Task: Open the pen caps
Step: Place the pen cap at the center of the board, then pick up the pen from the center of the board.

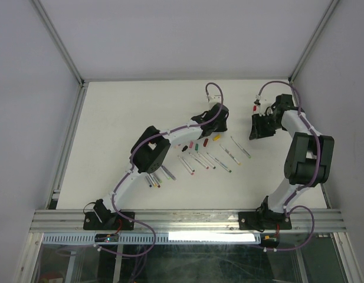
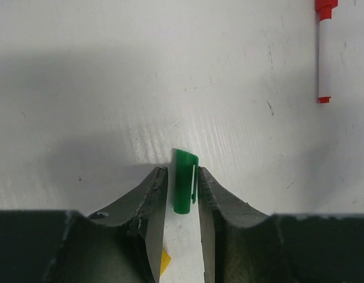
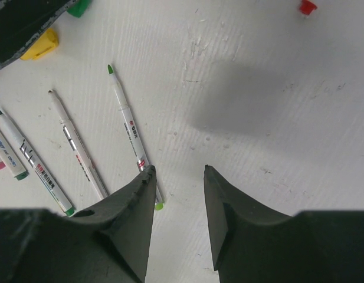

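Two grippers show over the table in the top view; the left gripper sits low by the loose caps at frame centre, just above the row of pens; the right gripper hangs apart at upper right.

From the left wrist we see the green cap between the jaws at lower centre; they stand narrowly spread, a slit of table showing on its left, so we judge it loose, not pinched; a red pen lies at upper right.

From the right wrist we see jaws spread on nothing; a yellow cap lies at upper left.

We judge the caps light, stiff and slick; pinch one across its sides, mid-length, clear of the clip.
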`<action>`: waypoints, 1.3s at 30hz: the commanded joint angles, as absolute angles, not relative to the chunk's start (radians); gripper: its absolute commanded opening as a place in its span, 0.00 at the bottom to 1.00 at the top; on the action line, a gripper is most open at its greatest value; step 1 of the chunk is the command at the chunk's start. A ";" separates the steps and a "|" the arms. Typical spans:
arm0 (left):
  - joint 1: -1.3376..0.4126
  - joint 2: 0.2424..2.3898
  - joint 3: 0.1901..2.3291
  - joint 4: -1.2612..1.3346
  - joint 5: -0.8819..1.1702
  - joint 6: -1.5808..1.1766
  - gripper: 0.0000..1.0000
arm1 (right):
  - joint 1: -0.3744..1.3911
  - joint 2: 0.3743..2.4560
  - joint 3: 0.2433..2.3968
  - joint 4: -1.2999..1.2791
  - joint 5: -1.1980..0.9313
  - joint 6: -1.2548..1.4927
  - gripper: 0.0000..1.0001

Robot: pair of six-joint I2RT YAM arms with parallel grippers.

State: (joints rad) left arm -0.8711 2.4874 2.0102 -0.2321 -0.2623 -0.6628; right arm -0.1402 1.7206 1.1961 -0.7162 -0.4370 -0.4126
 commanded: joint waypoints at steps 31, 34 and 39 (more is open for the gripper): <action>-0.857 1.475 0.937 0.529 -0.033 -0.294 0.95 | -0.209 1.824 1.427 -0.474 -0.507 -0.200 0.88; -0.839 1.342 0.772 0.608 0.031 -0.321 0.99 | -0.165 1.929 1.529 -0.549 -0.357 -0.202 0.84; -0.823 1.183 0.574 0.673 0.038 -0.388 0.99 | -0.114 2.031 1.588 -0.563 -0.181 -0.187 0.71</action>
State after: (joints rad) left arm -0.8402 1.3037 0.6800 0.5060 -0.0078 -0.3519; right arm -0.1513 1.9907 1.5120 -0.5152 -0.3515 -0.2092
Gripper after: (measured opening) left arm 0.990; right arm 0.759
